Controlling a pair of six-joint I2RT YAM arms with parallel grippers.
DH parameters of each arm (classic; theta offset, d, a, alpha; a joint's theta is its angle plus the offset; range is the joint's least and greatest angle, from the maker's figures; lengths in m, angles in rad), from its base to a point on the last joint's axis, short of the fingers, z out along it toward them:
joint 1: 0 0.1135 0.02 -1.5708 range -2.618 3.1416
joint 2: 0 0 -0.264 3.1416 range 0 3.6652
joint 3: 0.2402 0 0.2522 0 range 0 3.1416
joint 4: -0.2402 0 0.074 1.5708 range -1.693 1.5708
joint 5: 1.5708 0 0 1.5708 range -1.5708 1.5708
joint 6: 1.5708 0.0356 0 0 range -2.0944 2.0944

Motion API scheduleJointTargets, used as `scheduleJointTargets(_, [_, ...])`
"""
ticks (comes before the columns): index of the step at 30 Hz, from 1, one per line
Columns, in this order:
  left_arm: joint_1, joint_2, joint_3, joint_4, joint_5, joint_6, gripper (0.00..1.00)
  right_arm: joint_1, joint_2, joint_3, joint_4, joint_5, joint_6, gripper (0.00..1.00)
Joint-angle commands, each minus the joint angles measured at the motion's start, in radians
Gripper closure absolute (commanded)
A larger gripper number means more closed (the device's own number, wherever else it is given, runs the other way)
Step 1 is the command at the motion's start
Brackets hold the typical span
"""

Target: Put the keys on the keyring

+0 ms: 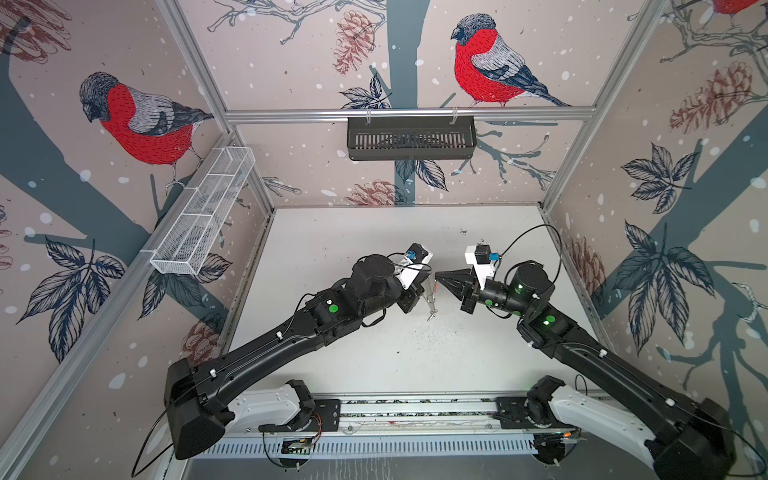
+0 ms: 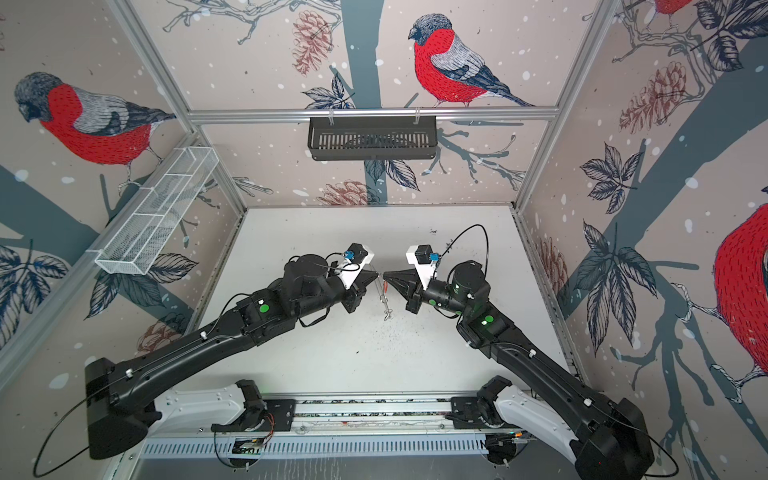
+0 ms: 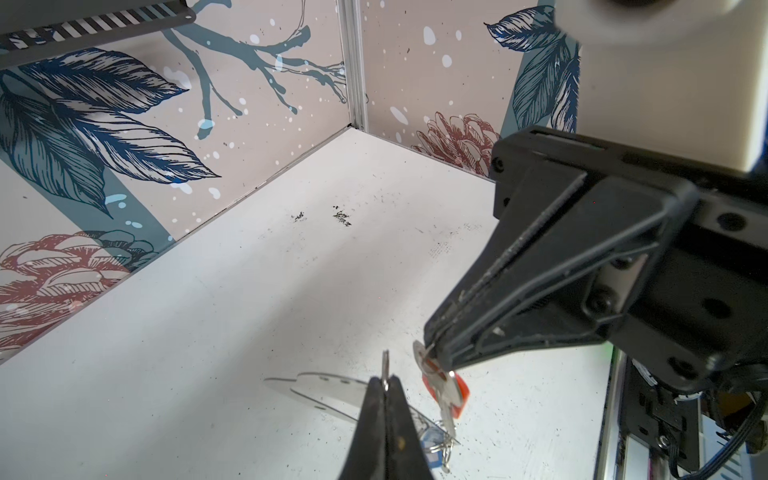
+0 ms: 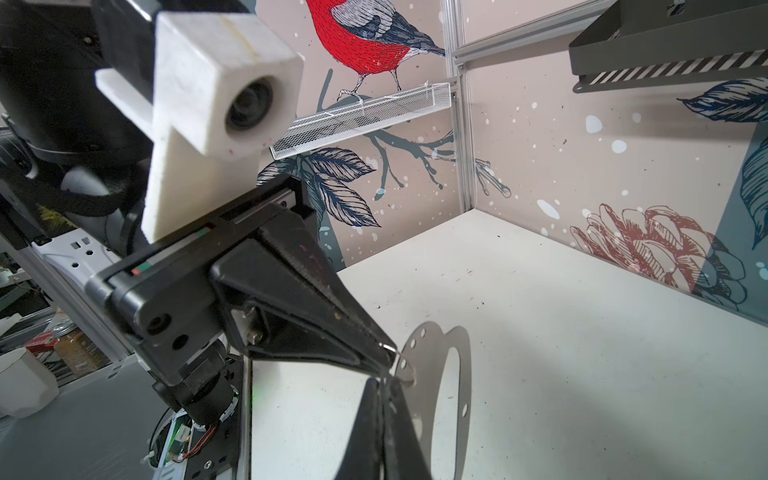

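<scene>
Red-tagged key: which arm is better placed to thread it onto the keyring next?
Right, probably: the right hand is shut on the red-tagged key, close beside the keyring that the left hand holds.

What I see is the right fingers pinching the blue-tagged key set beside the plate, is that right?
No: the right fingers pinch the red-orange-tagged key set beside the plate, as the left wrist view shows.
</scene>
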Motion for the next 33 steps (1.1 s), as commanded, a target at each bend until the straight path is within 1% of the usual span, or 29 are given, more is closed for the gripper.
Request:
scheduleJointTargets(1, [-0.009, 0.002, 0.006, 0.064, -0.011, 0.001, 1.0, 0.003, 0.008, 0.014, 0.032, -0.012, -0.006, 1.0])
scheduleJointTargets(33, [-0.067, -0.013, 0.001, 0.055, 0.028, 0.052, 1.0, 0.003, 0.045, 0.07, -0.051, 0.109, -0.001, 1.0])
